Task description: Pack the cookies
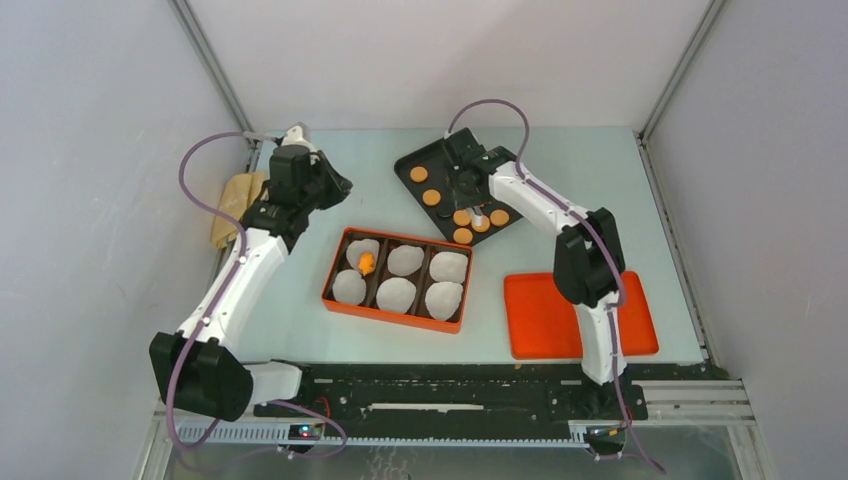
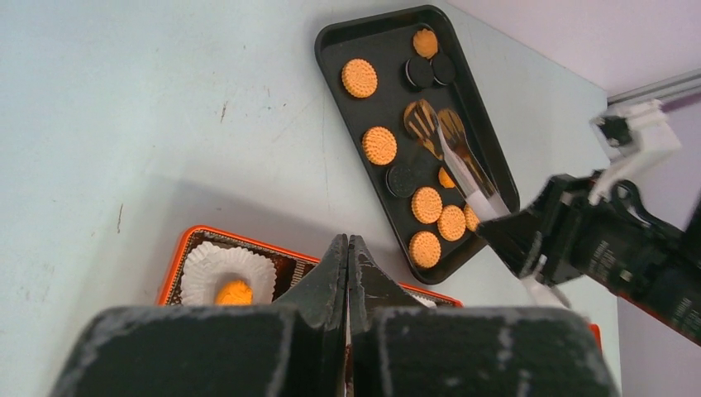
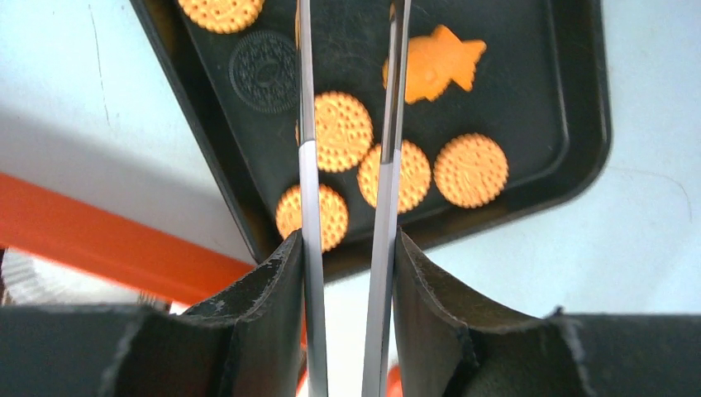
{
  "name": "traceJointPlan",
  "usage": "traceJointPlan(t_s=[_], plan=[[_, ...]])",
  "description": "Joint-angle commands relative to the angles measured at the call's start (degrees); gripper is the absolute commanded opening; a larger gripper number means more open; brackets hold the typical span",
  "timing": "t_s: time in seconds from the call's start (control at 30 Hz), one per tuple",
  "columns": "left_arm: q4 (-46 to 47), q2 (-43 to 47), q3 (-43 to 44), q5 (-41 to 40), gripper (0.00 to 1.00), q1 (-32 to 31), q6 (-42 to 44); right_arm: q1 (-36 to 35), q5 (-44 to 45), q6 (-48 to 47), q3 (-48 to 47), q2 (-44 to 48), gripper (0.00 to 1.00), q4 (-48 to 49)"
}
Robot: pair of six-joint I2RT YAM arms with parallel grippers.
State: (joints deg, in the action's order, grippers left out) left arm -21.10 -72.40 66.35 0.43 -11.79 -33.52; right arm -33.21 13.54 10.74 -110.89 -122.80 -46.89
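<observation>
The cookies lie on a black tray (image 1: 410,160): round orange discs (image 1: 431,197), dark round ones (image 2: 419,73) and an orange fish (image 3: 438,62). My right gripper (image 1: 465,185) is over the tray, shut on tongs (image 3: 307,165); the tong tips (image 2: 436,124) hover above the cookies, slightly apart, with nothing between them. An orange box (image 1: 395,237) holds several white paper liners; one orange cookie (image 1: 367,263) sits in the far-left liner. My left gripper (image 1: 335,185) is shut and empty, above the table beyond the box's far-left corner.
An orange lid (image 1: 540,310) lies flat at the front right, partly under the right arm. A tan cloth (image 1: 235,200) lies at the table's left edge. The box stands between the two arms, just in front of the black tray.
</observation>
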Motion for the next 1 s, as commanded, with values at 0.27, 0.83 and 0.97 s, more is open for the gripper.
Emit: traceJointPlan(t_s=[0.27,0.83,0.97], plan=[[-0.30,2.62,1.76,0.78,0.06,4.70,-1.41,-9.04,-2.84,-1.14,15.62,30.61,0.23,-0.01],[-0.08,3.67,0.72,2.69,0.05,5.40,-1.60,-7.73,3.84,-1.03,21.55,25.10,0.25,6.23],[-0.08,3.50,0.56,2.67,0.05,5.39,-1.22,-5.54,2.93,-0.56,21.25,21.87,0.32,7.14]])
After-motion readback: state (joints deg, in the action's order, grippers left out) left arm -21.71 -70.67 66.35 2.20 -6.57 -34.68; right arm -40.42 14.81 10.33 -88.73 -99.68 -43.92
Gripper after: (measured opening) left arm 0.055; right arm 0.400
